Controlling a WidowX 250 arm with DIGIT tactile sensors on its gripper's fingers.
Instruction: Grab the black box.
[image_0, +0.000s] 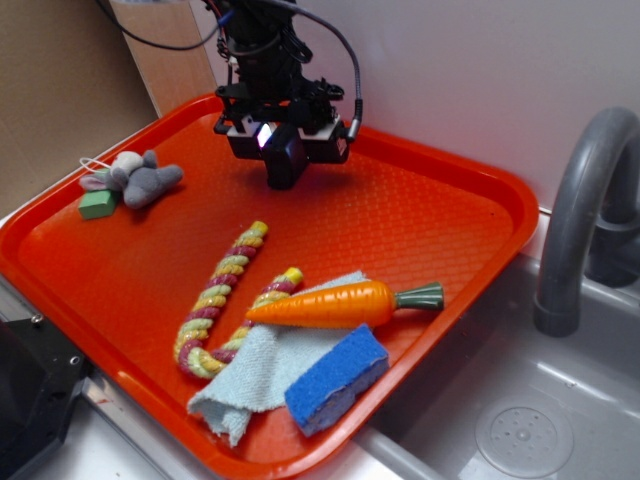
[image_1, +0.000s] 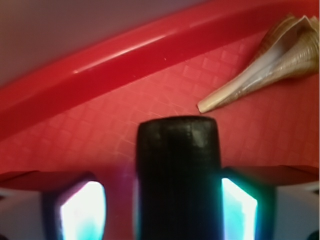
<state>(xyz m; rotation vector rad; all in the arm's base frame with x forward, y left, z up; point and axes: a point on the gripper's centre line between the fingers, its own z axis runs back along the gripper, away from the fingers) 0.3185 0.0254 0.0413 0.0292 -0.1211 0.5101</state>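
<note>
The black box (image_1: 177, 175) is a matte black block with rounded corners, filling the lower middle of the wrist view. It stands between the two fingers of my gripper (image_1: 160, 205). The right pad (image_1: 239, 210) lies against the box's side. A strip of red tray shows between the left pad (image_1: 82, 210) and the box. From outside, the gripper (image_0: 283, 150) hangs over the far part of the orange tray (image_0: 450, 210), with the black box (image_0: 286, 168) sticking out below it. The jaws stand open around the box.
A cone seashell (image_1: 270, 55) lies just beyond the box near the tray's far rim. Elsewhere on the tray are a grey plush mouse (image_0: 140, 178), a green block (image_0: 98, 204), a rope toy (image_0: 222, 298), a carrot (image_0: 335, 304), a cloth (image_0: 262, 372) and a blue sponge (image_0: 336, 378). A sink and faucet (image_0: 580, 220) sit right.
</note>
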